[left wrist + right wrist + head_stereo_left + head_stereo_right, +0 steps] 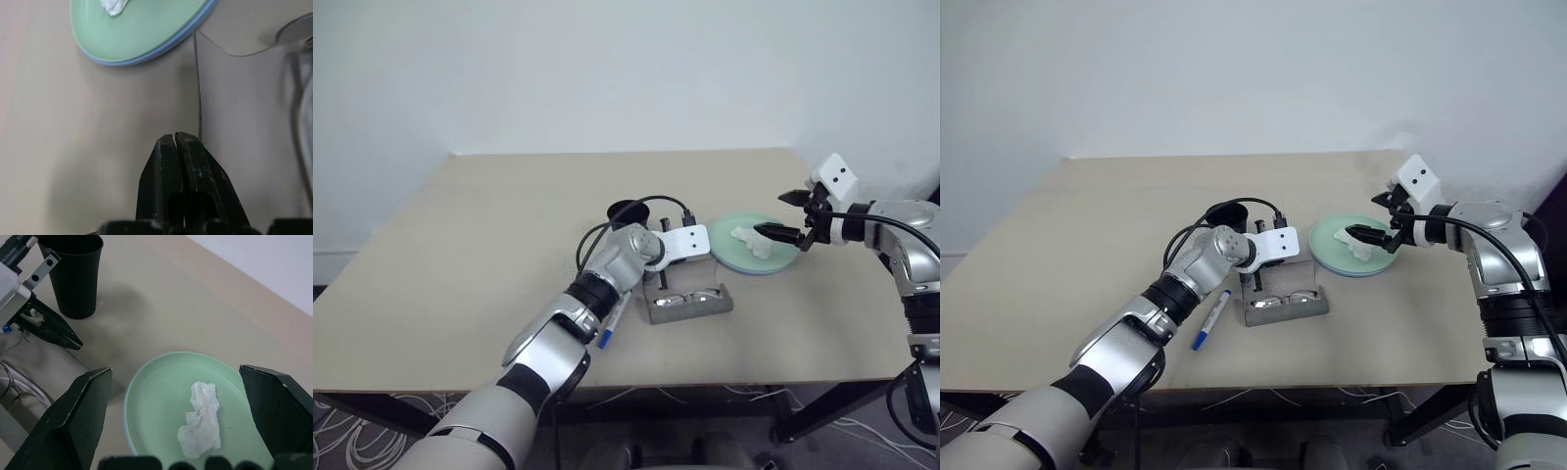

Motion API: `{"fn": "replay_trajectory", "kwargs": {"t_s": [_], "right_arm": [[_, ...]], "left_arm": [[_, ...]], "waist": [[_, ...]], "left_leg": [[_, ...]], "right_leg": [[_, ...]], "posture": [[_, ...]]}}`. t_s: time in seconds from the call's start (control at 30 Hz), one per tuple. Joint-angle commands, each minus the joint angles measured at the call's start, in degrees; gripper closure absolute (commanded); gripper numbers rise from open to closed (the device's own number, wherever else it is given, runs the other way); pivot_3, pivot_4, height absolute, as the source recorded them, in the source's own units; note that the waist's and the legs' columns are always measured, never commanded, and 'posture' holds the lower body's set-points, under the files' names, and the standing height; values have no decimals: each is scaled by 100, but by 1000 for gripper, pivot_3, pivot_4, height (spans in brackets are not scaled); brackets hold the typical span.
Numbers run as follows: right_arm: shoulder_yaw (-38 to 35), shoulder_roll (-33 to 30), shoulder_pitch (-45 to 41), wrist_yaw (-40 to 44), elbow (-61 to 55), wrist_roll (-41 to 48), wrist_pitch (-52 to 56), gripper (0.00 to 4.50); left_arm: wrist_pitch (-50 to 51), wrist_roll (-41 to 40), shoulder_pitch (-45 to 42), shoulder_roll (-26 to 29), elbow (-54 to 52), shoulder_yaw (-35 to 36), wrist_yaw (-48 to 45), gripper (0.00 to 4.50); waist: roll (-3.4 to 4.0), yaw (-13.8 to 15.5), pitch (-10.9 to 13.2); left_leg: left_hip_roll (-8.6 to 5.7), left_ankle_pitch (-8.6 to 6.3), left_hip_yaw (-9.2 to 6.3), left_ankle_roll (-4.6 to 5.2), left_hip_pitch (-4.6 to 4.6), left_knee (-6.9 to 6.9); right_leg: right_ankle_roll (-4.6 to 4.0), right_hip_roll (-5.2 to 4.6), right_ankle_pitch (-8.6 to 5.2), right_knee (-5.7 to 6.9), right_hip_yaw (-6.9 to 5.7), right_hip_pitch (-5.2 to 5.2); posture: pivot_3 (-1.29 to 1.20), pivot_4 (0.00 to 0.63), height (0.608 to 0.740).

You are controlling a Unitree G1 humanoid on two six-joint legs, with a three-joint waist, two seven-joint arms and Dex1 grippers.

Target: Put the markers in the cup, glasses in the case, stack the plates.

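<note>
The left tool (175, 142) has its fingers pressed together with nothing visible between them, tips just beside the upright edge of the open case (1285, 305), which lies toward the middle of the bench (460, 255), nearer its front edge. The glasses (1285, 297) lie inside the case, so that step looks done, though the lid is not closed down. The right tool (176, 401) is spread wide and empty, hovering above the plates (1356, 245), which sit near the right edge of the bench.

The plates already look stacked: the mint green one lies on top with the light blue rim showing beneath it in the left wrist view. A crumpled white tissue (200, 418) rests on the green plate.

The markers are the unfinished part. The one with blue ends (1211, 320) lies flat on the bench just left of the case, toward the front edge, partly behind the left forearm. The black cup (73, 271) stands behind the case toward the bench's middle; whether the black-capped marker is in it cannot be told. By my reckoning, roughly two of the three jobs are finished, with at least one marker left to drop in the cup.
</note>
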Motion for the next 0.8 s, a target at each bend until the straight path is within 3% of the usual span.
{"fn": "replay_trajectory", "kwargs": {"t_s": [0.03, 0.4, 0.8], "right_arm": [[-111, -77, -127, 23, -118, 20, -110, 0], [-24, -387, 286, 631, -368, 158, 46, 0], [-12, -775, 726, 1560, -694, 430, -3, 0]], "left_arm": [[207, -25, 157, 113, -525, -5, -330, 4448], [1014, -45, 992, 643, -2516, -72, -935, 4448], [1728, -129, 1563, 1060, -3760, -63, -1039, 4448]], "waist": [[0, -1, 0], [1, -4, 0], [0, -8, 0]], "left_leg": [[1, 0, 0, 0, 0, 0], [13, 0, 0, 0, 0, 0], [23, -1, 1, -1, 4, 8]], "right_leg": [[0, 0, 0, 0, 0, 0], [-1, 0, 0, 1, 0, -1], [-2, 2, -1, 5, 0, 3]], "posture": [[0, 0, 732], [0, 0, 732], [0, 0, 732]]}}
